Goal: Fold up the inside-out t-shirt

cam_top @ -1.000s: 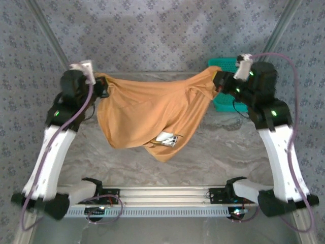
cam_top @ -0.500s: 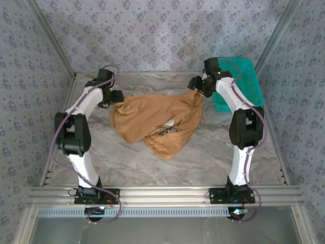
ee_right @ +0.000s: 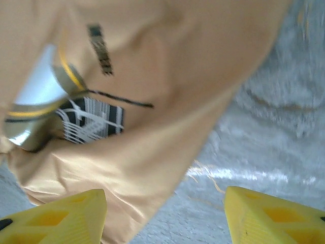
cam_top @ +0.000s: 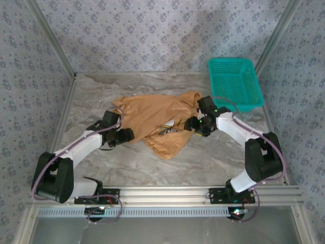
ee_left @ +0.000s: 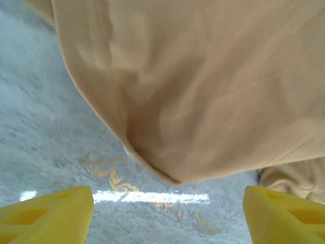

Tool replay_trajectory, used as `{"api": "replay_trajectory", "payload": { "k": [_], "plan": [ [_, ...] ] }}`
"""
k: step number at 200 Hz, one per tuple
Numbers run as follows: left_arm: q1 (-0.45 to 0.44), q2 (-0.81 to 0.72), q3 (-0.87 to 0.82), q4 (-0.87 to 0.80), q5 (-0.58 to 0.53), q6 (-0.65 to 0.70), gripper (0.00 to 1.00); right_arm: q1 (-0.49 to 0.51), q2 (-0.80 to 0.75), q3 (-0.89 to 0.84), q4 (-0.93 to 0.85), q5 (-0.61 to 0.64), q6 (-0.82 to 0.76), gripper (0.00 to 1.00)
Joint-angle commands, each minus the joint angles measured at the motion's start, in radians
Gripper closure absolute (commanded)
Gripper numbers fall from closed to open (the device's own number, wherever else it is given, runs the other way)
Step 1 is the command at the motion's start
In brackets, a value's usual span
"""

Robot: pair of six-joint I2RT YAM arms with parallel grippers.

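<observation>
The top external camera looked down from above and behind the arm bases onto the whole marble table (cam_top: 213,157). Each wrist camera hung close over the orange t-shirt (cam_top: 152,114), looking past its yellow fingertips (ee_left: 45,213); all views shared that shirt.

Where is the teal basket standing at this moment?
In the top view, the teal basket stands at the far right corner of the table, just beyond and to the right of the crumpled t-shirt.

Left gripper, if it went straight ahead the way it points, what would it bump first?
Probably the t-shirt: its folded edge lies just ahead of the open left gripper, beyond a strip of bare table. Depth is unclear.
</observation>
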State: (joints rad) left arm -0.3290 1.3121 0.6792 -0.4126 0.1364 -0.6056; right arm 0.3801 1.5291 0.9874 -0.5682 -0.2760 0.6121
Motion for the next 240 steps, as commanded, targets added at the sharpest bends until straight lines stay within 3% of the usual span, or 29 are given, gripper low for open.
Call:
{"api": "replay_trajectory", "payload": {
  "k": [1,20,36,65,81,99,122,194,240],
  "plan": [
    [0.001,0.044,-0.023,0.122,0.009,-0.046,0.22,0.025,-0.030,-0.048,0.070,-0.024,0.061,0.36],
    [0.004,0.108,-0.002,0.161,-0.015,-0.040,0.24,0.062,0.017,-0.057,0.105,-0.036,0.093,0.36],
    [0.005,0.159,0.033,0.183,-0.031,-0.032,0.33,0.111,0.071,-0.046,0.142,-0.043,0.124,0.35],
    [0.021,0.229,0.091,0.175,-0.044,-0.012,0.80,0.185,0.172,-0.015,0.186,-0.014,0.178,0.36],
    [0.047,0.230,0.111,0.155,-0.040,-0.002,1.00,0.191,0.210,-0.009,0.207,-0.009,0.198,0.41],
    [0.087,0.197,0.133,0.124,-0.034,0.014,1.00,0.186,0.226,0.002,0.204,0.015,0.192,0.62],
    [0.159,0.133,0.170,0.078,-0.020,0.032,1.00,0.159,0.220,0.021,0.161,0.035,0.155,1.00],
    [0.385,-0.031,0.244,-0.034,-0.015,0.085,1.00,-0.017,0.041,0.037,-0.068,0.024,-0.054,1.00],
    [0.411,0.097,0.378,-0.011,-0.015,0.089,1.00,-0.033,0.030,0.079,-0.138,0.023,-0.123,1.00]
  ]
}}
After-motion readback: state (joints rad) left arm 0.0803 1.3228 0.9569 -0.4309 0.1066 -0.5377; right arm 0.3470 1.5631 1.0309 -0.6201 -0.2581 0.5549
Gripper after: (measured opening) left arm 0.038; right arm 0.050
